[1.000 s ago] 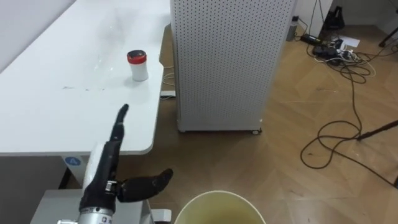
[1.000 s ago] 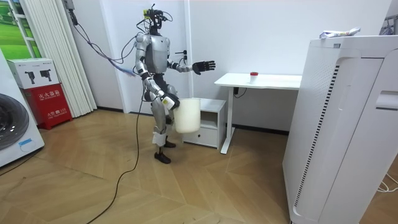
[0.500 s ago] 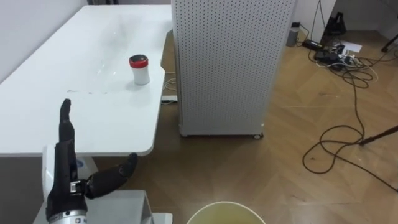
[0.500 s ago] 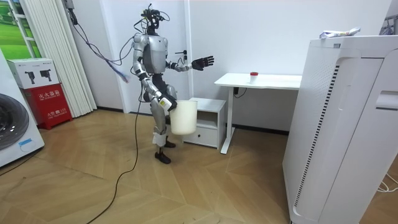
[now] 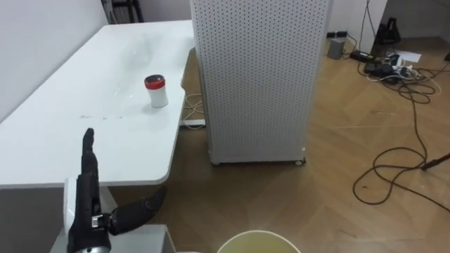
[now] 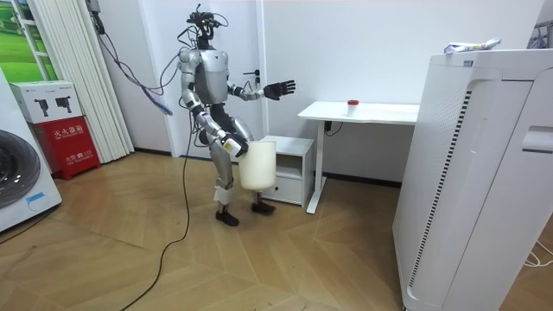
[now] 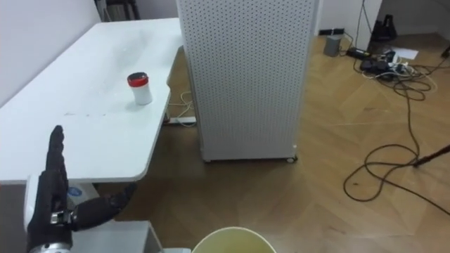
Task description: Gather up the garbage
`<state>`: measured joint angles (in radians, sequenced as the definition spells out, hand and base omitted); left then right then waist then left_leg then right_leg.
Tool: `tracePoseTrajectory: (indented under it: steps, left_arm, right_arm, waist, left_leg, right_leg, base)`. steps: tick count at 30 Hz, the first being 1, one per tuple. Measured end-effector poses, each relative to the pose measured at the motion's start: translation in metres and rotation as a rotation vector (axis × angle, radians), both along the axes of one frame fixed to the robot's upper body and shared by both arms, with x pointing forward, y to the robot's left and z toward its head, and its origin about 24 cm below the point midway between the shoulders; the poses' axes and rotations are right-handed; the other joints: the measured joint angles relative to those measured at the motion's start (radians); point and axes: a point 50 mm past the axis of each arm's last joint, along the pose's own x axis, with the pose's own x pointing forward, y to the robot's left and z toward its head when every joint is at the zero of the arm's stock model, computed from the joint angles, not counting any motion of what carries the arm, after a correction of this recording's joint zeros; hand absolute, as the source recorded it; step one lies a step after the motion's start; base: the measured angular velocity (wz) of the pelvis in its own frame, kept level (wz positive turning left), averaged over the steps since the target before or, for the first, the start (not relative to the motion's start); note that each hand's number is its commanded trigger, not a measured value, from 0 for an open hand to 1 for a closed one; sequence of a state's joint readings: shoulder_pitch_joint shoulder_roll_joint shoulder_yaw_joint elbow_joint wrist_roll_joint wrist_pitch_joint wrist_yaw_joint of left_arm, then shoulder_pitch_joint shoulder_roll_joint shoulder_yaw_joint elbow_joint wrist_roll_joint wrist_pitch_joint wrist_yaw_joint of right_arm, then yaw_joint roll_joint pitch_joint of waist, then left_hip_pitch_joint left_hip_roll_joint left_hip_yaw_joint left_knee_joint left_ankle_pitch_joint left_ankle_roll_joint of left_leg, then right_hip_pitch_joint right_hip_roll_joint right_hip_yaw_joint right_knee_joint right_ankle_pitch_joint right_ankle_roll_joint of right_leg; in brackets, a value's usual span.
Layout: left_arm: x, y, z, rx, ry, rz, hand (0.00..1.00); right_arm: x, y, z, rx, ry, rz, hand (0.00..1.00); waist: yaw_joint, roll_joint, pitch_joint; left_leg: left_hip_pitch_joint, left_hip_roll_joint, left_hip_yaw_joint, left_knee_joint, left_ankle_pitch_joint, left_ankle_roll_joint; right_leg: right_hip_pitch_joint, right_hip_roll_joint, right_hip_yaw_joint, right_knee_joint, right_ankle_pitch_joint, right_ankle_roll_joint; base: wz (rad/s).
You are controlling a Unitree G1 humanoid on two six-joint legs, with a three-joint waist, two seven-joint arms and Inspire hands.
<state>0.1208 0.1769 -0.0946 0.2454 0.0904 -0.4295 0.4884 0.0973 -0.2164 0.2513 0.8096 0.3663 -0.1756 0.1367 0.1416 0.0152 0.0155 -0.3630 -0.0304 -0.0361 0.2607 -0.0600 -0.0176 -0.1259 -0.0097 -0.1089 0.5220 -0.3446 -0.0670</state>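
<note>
My left hand (image 5: 90, 204) flat-open before white desk (image 5: 84, 137); red-lidded jar (image 5: 156, 91) farther on; perforated cabinet (image 5: 256, 77) right; right hand (image 6: 230, 147) at bin (image 6: 257, 166), grip unclear.

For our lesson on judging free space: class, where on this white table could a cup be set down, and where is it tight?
Bare: the table top between the left hand and the red-lidded jar, and beyond the jar toward the far edge. Tight: the gap between table edge and perforated cabinet.

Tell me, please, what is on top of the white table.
A red-lidded jar stands on the table. The open left hand covers a strip of its near edge.
</note>
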Motion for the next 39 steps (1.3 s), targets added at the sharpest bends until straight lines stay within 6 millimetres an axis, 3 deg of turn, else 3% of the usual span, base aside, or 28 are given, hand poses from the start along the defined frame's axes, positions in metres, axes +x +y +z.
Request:
tracePoseTrajectory:
  steps: [1,2,4,6,7,8,9,10,12,14,16,18,19,21,22,23,24,25,26,29,32,36,39]
  left_arm:
    - [0.0,-0.001,0.0,-0.005,0.004,-0.009,0.0]
    - [0.0,-0.001,-0.001,-0.018,0.008,-0.02,0.0]
    - [0.001,-0.002,-0.001,-0.02,0.014,-0.039,0.0]
    - [0.001,-0.004,0.0,-0.017,0.015,-0.056,0.0]
    - [0.001,-0.004,0.001,-0.015,0.012,-0.063,0.0]
    - [0.003,-0.004,0.003,-0.01,0.004,-0.069,0.0]
    - [0.005,-0.004,0.004,-0.01,-0.002,-0.072,0.0]
    - [0.006,-0.003,0.005,-0.009,-0.008,-0.07,0.0]
    - [0.006,-0.003,0.006,-0.007,-0.012,-0.071,0.0]
    - [0.006,0.001,0.007,-0.003,-0.018,-0.048,0.0]
    - [0.007,0.003,0.009,0.005,-0.024,-0.04,0.0]
    - [0.008,0.003,0.01,0.009,-0.032,-0.034,0.0]
    - [0.009,0.003,0.012,0.007,-0.042,-0.026,0.0]
    - [0.012,0.003,0.014,0.002,-0.053,-0.025,0.0]
    - [0.012,0.003,0.014,-0.001,-0.053,-0.023,0.0]
    - [0.012,0.003,0.014,-0.001,-0.054,-0.02,0.0]
    - [0.011,0.003,0.013,-0.002,-0.052,-0.019,0.0]
    - [0.011,0.002,0.013,-0.003,-0.05,-0.021,0.0]
    - [0.011,0.002,0.013,-0.002,-0.051,-0.021,0.0]
    - [0.011,0.004,0.014,0.0,-0.055,-0.005,0.0]
    - [0.012,0.002,0.02,-0.003,-0.079,-0.006,0.0]
    - [0.012,0.002,0.024,-0.004,-0.099,0.003,0.0]
    - [0.013,0.003,0.023,-0.002,-0.09,0.005,0.0]
  right_arm:
    - [0.0,0.004,-0.001,0.013,0.007,0.013,1.0]
    - [0.003,0.006,0.0,0.018,0.007,0.022,1.0]
    - [0.004,0.006,0.0,0.028,0.009,0.015,1.0]
    - [0.002,0.005,-0.001,0.029,0.015,0.009,1.0]
    - [0.002,0.004,-0.001,0.026,0.018,0.006,1.0]
    - [0.003,0.005,0.0,0.026,0.016,0.006,1.0]
    - [0.005,0.005,0.0,0.026,0.01,0.008,1.0]
    - [0.011,0.006,0.003,0.027,-0.007,0.012,1.0]
    - [0.015,0.009,0.007,0.04,-0.033,0.017,1.0]
    - [0.021,0.018,0.01,0.063,-0.057,0.018,1.0]
    - [0.026,0.021,0.014,0.069,-0.088,0.021,1.0]
    - [0.027,0.021,0.016,0.073,-0.099,0.023,1.0]
    - [0.028,0.02,0.017,0.078,-0.105,0.02,1.0]
    - [0.028,0.019,0.018,0.077,-0.108,0.012,1.0]
    - [0.027,0.016,0.018,0.066,-0.106,0.014,1.0]
    - [0.026,0.012,0.018,0.048,-0.102,0.015,1.0]
    - [0.025,0.01,0.017,0.037,-0.097,0.016,1.0]
    - [0.019,0.007,0.015,0.017,-0.081,0.012,1.0]
    - [0.016,0.004,0.014,-0.002,-0.072,0.012,1.0]
    - [0.014,0.002,0.014,-0.012,-0.067,0.022,1.0]
    - [0.015,0.001,0.014,-0.01,-0.069,0.02,1.0]
    - [0.015,0.001,0.014,-0.01,-0.069,0.022,1.0]
    - [0.015,0.003,0.014,-0.006,-0.069,0.023,1.0]
  waist:
    - [0.008,0.003,-0.0036]
    - [0.017,-0.002,-0.0033]
    - [0.02,-0.024,0.0016]
    - [0.024,-0.043,-0.0012]
    - [0.037,-0.051,-0.0031]
    - [0.042,-0.064,-0.0091]
    - [0.048,-0.069,-0.0099]
    - [0.052,-0.069,-0.0093]
    - [0.055,-0.056,-0.0056]
    - [0.055,-0.045,0.0003]
    - [0.05,-0.029,0.0086]
    - [0.046,-0.025,0.0089]
    - [0.037,-0.021,0.0114]
    - [0.016,-0.016,0.0135]
    - [0.002,-0.016,0.012]
    - [-0.01,-0.017,0.012]
    - [-0.019,-0.012,0.011]
    - [-0.035,-0.005,0.0024]
    - [-0.027,-0.001,-0.0036]
    - [-0.013,0.002,-0.0054]
    - [-0.018,0.001,-0.0055]
    - [-0.029,0.002,-0.0068]
    - [-0.037,-0.006,-0.0042]
  left_leg:
    - [-0.003,0.0,0.005,0.032,0.047,0.009]
    - [-0.01,-0.005,0.013,0.062,0.068,0.017]
    - [-0.014,-0.024,0.027,0.104,0.067,0.026]
    - [-0.017,-0.038,0.052,0.165,0.039,0.066]
    - [-0.016,-0.052,0.064,0.213,0.006,0.099]
    - [-0.015,-0.076,0.067,0.253,-0.041,0.11]
    - [-0.015,-0.089,0.07,0.273,-0.061,0.119]
    - [-0.01,-0.1,0.085,0.309,-0.1,0.129]
    - [0.007,-0.108,0.088,0.366,-0.151,0.143]
    - [0.051,-0.11,0.077,0.38,-0.206,0.149]
    - [0.081,-0.111,0.045,0.377,-0.235,0.149]
    - [0.103,-0.107,0.025,0.354,-0.242,0.148]
    - [0.119,-0.101,0.013,0.337,-0.243,0.149]
    - [0.149,-0.099,-0.024,0.304,-0.246,0.144]
    - [0.174,-0.097,-0.042,0.281,-0.249,0.137]
    - [0.201,-0.096,-0.063,0.263,-0.255,0.128]
    - [0.216,-0.093,-0.081,0.255,-0.261,0.123]
    - [0.245,-0.079,-0.1,0.241,-0.269,0.109]
    - [0.273,-0.059,-0.103,0.218,-0.27,0.096]
    - [0.308,-0.012,-0.099,0.166,-0.254,0.061]
    - [0.331,0.017,-0.085,0.135,-0.246,0.04]
    - [0.378,0.033,-0.076,0.078,-0.24,0.03]
    - [0.372,0.036,-0.032,0.103,-0.238,0.027]
  right_leg:
    - [0.01,-0.018,-0.022,0.023,-0.032,0.016]
    - [0.016,-0.036,-0.036,0.042,-0.06,0.04]
    - [0.043,-0.068,-0.056,0.052,-0.089,0.063]
    - [0.079,-0.096,-0.07,0.051,-0.125,0.081]
    - [0.11,-0.115,-0.078,0.051,-0.144,0.094]
    - [0.134,-0.141,-0.091,0.061,-0.157,0.103]
    - [0.138,-0.155,-0.09,0.089,-0.166,0.11]
    - [0.111,-0.182,-0.089,0.209,-0.162,0.125]
    - [0.056,-0.219,-0.083,0.388,-0.089,0.135]
    - [0.017,-0.234,-0.085,0.518,0.048,0.13]
    - [-0.014,-0.231,-0.082,0.577,0.135,0.125]
    - [-0.078,-0.226,-0.079,0.583,0.063,0.119]
    - [-0.133,-0.207,-0.065,0.532,0.02,0.114]
    - [-0.189,-0.165,-0.03,0.371,0.001,0.116]
    - [-0.204,-0.142,0.005,0.229,0.007,0.115]
    - [-0.2,-0.12,0.03,0.076,0.045,0.109]
    - [-0.194,-0.108,0.033,0.039,0.101,0.11]
    - [-0.161,-0.094,0.025,-0.002,0.169,0.096]
    - [-0.13,-0.076,0.012,-0.027,0.168,0.083]
    - [-0.073,-0.037,-0.001,-0.095,0.177,0.061]
    - [-0.023,-0.011,0.009,-0.158,0.18,0.055]
    - [0.034,0.0,0.004,-0.221,0.181,0.055]
    - [0.071,-0.007,0.007,-0.257,0.181,0.056]
  base:
    - [-0.24]
    - [-0.19]
    - [0.08]
    - [0.28]
    - [0.25]
    - [0.23]
    - [0.15]
    - [0.13]
    - [0.15]
    - [0.07]
    - [0.09]
    - [0.16]
    - [0.4]
    - [0.49]
    - [0.47]
    - [0.51]
    - [0.7]
    - [0.56]
    - [0.36]
    - [0.03]
    - [0.15]
    - [0.17]
    - [0.33]
